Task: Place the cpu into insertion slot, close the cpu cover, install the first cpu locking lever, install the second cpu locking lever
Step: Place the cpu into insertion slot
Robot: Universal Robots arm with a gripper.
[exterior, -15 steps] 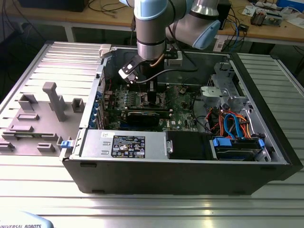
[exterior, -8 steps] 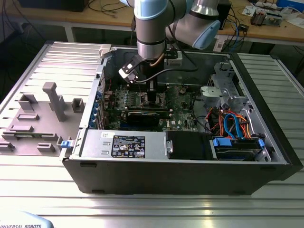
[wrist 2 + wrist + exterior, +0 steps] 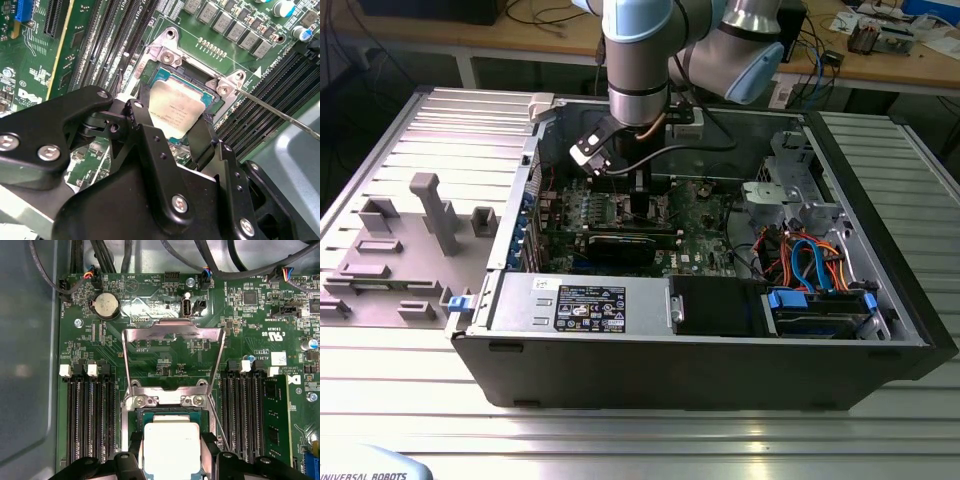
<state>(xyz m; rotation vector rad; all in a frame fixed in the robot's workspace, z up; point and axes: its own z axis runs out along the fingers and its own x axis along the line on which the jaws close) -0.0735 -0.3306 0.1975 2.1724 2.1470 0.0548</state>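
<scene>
The cpu [image 3: 171, 440], a small square chip with a silver top, sits between the two black fingers of my gripper [image 3: 171, 462], which is part open around it. It lies level right over the insertion slot [image 3: 170, 412], whose far edge and silver rim show past the chip. In the second wrist view the cpu [image 3: 177, 105] is flanked by the fingers [image 3: 142, 127] at the insertion slot [image 3: 156, 75]. The cpu cover [image 3: 172, 329], a thin silver frame with a square window, stands flipped open beyond the slot. In the exterior view my gripper [image 3: 638, 200] is low inside the computer case.
A thin locking lever [image 3: 280, 115] sticks out to one side of the socket. Black memory slots [image 3: 90, 415] run along both sides. A round coin battery [image 3: 105, 305] and cables lie beyond the cover. The open case wall [image 3: 700, 370] and drive bays [image 3: 815, 300] ring the motherboard.
</scene>
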